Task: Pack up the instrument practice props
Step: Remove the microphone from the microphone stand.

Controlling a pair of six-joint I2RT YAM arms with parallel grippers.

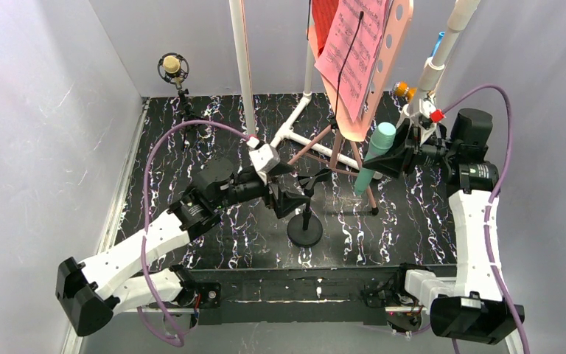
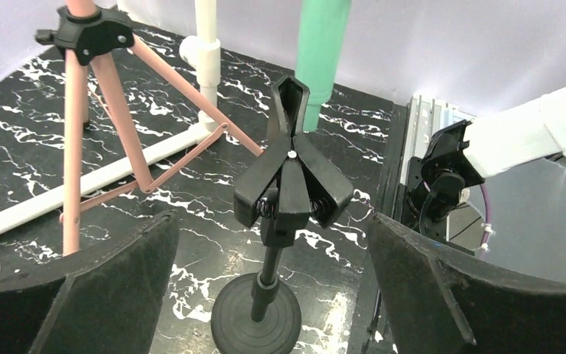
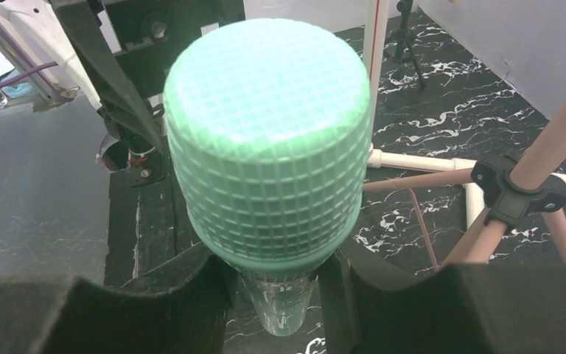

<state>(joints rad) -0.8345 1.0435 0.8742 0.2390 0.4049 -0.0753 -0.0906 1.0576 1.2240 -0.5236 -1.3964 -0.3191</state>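
My left gripper (image 2: 271,225) stood wide open. Its two pads were well apart, and the spring clip of a black microphone stand (image 2: 292,177) sat between and just ahead of them, touching neither. My right gripper (image 3: 276,276) was clamped on the mint-green microphone (image 3: 265,133), with a finger on each side of the body just under its meshed head. The microphone was tilted, head uppermost, its lower end close beside the tripod legs of the pink music stand (image 1: 398,37). That stand rose from the black marbled table (image 1: 427,236), near the middle and towards my right arm. Pink sheet music (image 1: 354,51) lay on its hole-punched desk, and the red folder (image 1: 324,22) showed behind the sheet. A white pipe frame (image 1: 243,66) stood just beside it. Well apart, in the far left corner, a pale yellow microphone (image 1: 171,66) perched on a small black tripod.
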